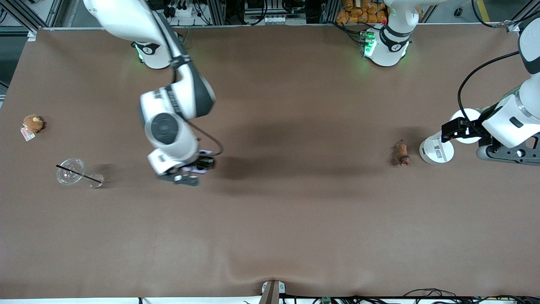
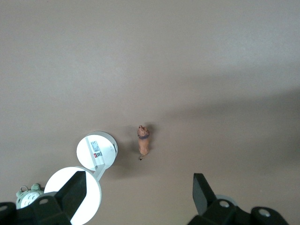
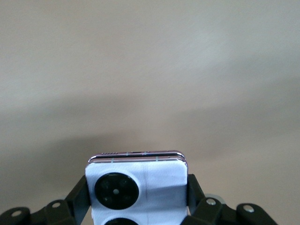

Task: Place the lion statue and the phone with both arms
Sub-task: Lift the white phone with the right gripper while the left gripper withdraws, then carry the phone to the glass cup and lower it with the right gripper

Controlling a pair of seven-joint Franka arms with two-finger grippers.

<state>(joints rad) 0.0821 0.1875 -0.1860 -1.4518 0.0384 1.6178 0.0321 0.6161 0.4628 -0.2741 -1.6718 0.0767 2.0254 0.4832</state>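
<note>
A clear cup (image 1: 71, 171) lies toward the right arm's end of the desk (image 1: 270, 236). The right pincer (image 1: 198, 165) grips the phone (image 3: 137, 190) above the desk. The lion statue (image 1: 402, 153) lies on the desk beside white discs (image 1: 436, 150); the left pincer (image 2: 136, 197) hangs wide above them.

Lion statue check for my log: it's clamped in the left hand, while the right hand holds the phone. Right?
Not quite. The lion statue lies on the table, free of the open left hand, as the left wrist view shows. The right hand does hold the phone.
</note>
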